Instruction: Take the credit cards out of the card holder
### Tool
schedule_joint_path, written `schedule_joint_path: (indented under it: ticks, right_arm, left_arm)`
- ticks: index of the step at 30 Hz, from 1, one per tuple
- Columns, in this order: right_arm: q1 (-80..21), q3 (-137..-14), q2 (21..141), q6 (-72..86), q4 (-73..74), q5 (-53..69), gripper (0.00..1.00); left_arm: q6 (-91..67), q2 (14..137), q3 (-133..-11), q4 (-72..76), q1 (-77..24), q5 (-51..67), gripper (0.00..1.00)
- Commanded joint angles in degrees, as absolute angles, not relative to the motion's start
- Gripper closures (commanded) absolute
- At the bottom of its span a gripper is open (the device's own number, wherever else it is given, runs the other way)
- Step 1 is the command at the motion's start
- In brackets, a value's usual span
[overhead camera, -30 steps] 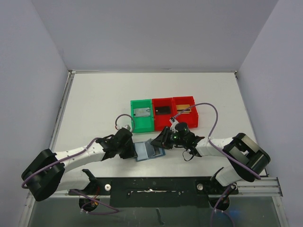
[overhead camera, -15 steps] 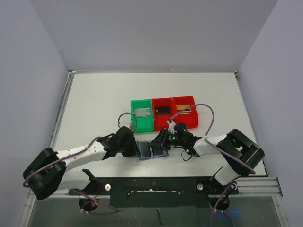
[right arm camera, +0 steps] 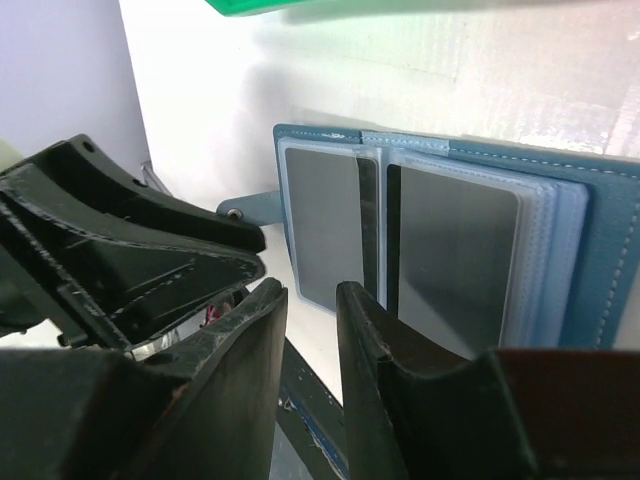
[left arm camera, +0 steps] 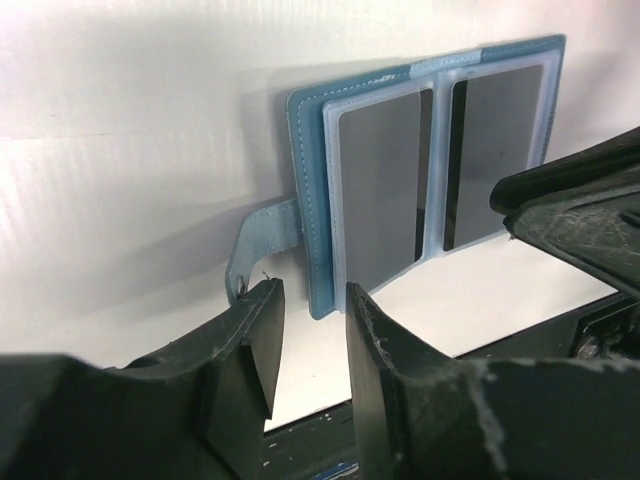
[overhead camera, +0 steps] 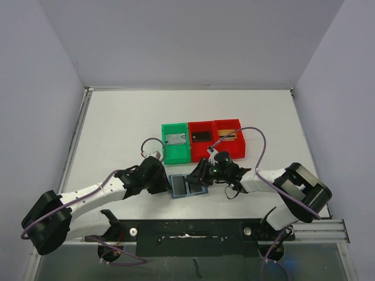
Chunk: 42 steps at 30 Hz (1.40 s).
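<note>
The blue card holder (overhead camera: 187, 187) lies open and flat on the white table between my two grippers. In the left wrist view the card holder (left arm camera: 308, 200) shows two grey cards (left arm camera: 375, 190) in clear sleeves and a strap tab (left arm camera: 262, 240). My left gripper (overhead camera: 162, 182) sits at its left edge, slightly open and empty (left arm camera: 313, 300). My right gripper (overhead camera: 199, 175) hovers over the right panel, slightly open and empty (right arm camera: 312, 295). The holder (right arm camera: 610, 250) fills the right wrist view.
A green bin (overhead camera: 176, 153) with a grey card and two red bins (overhead camera: 201, 151) (overhead camera: 237, 151), each holding a card, stand in a row just behind the holder. The black rail (overhead camera: 193, 231) runs along the near table edge.
The holder, partly raised a second ago, now lies flat and open with its dark cards showing. My left gripper has drawn back slightly to the left; the right one stays over the right panel.
</note>
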<state>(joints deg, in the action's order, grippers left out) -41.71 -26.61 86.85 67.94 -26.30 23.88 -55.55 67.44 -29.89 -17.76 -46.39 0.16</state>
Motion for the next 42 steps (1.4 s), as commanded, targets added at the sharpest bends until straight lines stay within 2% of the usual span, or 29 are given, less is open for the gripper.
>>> schedule_joint_path:
  ticks: [1, 12, 20, 30, 42]
  right_arm:
    - [-42.15, -29.62, 82.83, 64.72, -21.35, 19.86, 0.71]
    - [-43.11, -31.33, 82.7, 62.97, -16.81, 17.82, 0.69]
    - [-44.06, -32.7, 83.93, 62.34, -16.71, 18.72, 0.68]
    - [-46.27, -38.07, 87.26, 60.42, -8.93, 15.3, 0.69]
    - [-47.51, -40.86, 89.39, 59.16, 0.51, 9.38, 0.71]
  left_arm:
    - [-56.76, 62.79, -34.2, -21.78, -46.41, -4.31, 0.68]
    - [-55.82, 65.25, -36.28, -14.24, -46.41, 0.65, 0.65]
    - [-54.59, 70.86, -36.53, -17.06, -46.53, 0.17, 0.65]
    - [-54.67, 74.23, -33.38, -17.83, -46.67, -2.24, 0.78]
    - [-54.86, 75.42, -33.68, -20.14, -46.93, -4.28, 0.82]
